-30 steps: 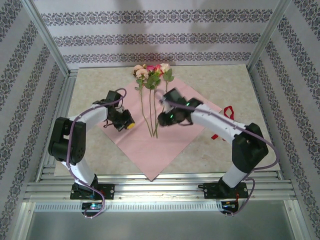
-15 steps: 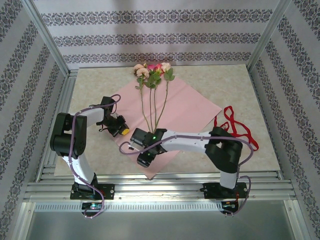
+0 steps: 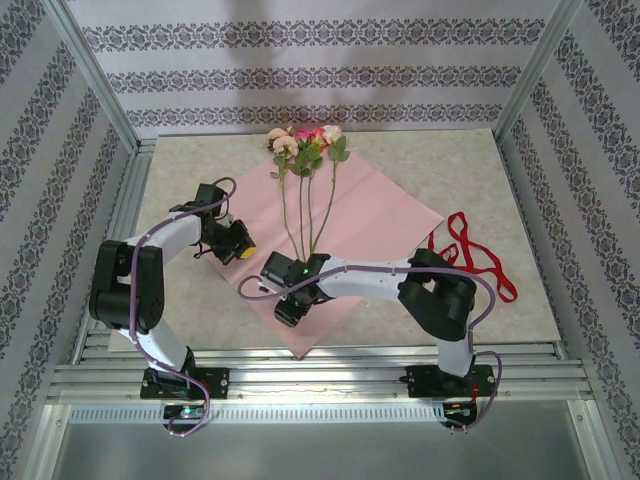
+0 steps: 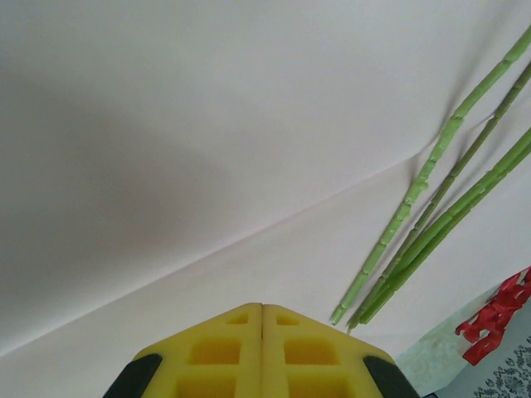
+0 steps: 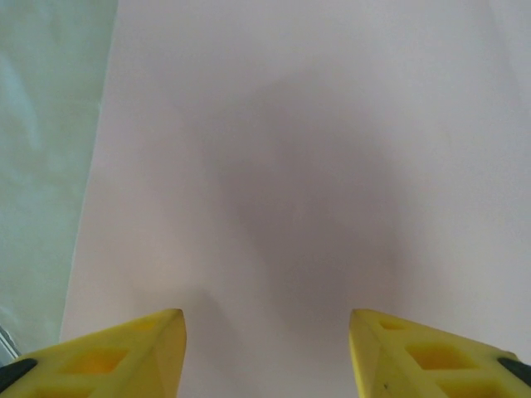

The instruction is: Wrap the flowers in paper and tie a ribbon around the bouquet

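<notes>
Two grippers hang over one pink paper point(image 3: 375, 215), left gripper point(image 4: 263, 325) pinched together by its left edge, right gripper point(image 5: 265, 322) spread apart near the front corner, one bunch of flowers point(image 3: 305, 150) up the middle, one red ribbon point(image 3: 478, 258) on the table point(image 3: 200, 170) just right.

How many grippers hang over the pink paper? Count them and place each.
2. The left gripper, shut, is over the left part of the paper, near the ends of the flower stems. The right gripper, open, is over its near corner. None seems hidden.

Beige marbled tabletop point(image 3: 420, 160); striped floral-patterned wall panels point(image 3: 300, 60) on three sides; silver metal frame rails point(image 3: 320, 375) along near edge
</notes>
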Action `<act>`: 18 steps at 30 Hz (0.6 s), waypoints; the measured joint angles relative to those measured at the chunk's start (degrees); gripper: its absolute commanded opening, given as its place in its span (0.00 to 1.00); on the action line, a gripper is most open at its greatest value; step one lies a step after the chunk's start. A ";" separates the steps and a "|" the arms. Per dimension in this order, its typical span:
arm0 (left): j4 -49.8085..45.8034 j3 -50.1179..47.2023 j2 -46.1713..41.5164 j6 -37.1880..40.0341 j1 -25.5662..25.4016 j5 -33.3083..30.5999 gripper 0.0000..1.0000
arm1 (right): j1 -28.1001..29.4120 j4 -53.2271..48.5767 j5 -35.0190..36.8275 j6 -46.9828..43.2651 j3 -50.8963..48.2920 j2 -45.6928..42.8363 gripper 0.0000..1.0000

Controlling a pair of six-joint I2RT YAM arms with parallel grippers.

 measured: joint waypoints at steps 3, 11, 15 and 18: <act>-0.22 -1.16 1.16 0.20 0.00 0.26 0.00 | -2.08 0.20 -0.92 1.42 -2.78 -3.10 0.58; -0.22 -2.01 6.23 1.49 0.26 1.42 0.00 | -10.71 -1.36 -1.03 6.47 -11.93 -12.26 0.64; -0.22 -1.97 6.23 1.70 0.28 1.51 0.00 | -9.11 -3.54 0.39 7.17 -15.43 -15.56 0.68; -0.15 -2.14 5.88 1.66 0.26 1.33 0.00 | -6.25 -4.50 1.38 6.69 -15.85 -16.79 0.68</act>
